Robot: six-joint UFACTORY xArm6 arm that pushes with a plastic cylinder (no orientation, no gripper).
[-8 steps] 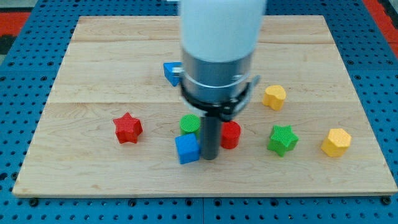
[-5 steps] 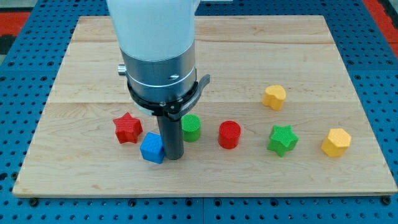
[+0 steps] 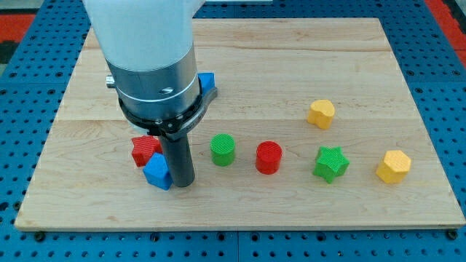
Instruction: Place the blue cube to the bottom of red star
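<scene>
The dark rod has no pincer at all, and my tip (image 3: 181, 184) touches the small blue plastic cube (image 3: 157, 172) on the view's left so it sits just below the little red plastic star (image 3: 144, 150).

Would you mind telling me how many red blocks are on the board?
2: the red star at the view's left, partly hidden behind the arm, and the red cylinder near the middle. Others could be hidden.

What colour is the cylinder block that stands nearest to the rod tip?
Green: the green cylinder, seen in the camera view, right of my tip.
</scene>
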